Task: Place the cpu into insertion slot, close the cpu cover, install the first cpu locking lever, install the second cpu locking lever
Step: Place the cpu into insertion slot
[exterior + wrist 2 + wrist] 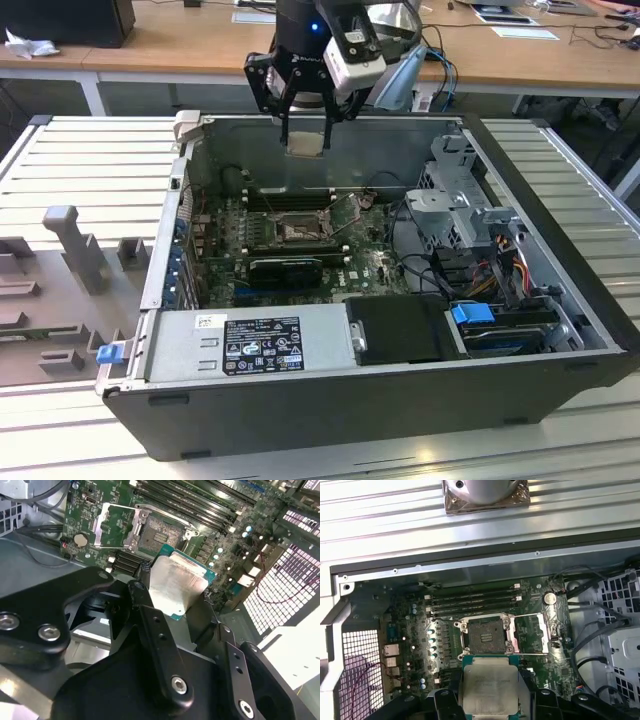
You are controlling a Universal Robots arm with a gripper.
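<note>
Clamping thin square dull-silver cpu (177, 587), black pincer (306, 130) hangs above bare dark socket (486, 635).

The pincer (176, 602) grips the cpu (177, 582), apart from the uncovered socket (161, 531).

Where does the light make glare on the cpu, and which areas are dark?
Second wrist view: strong glare whitens the middle of the cpu; first wrist view: the cpu is evenly lit, the empty socket darker; exterior view: the motherboard inside the case is shaded, the ribbed table around it bright.
</note>
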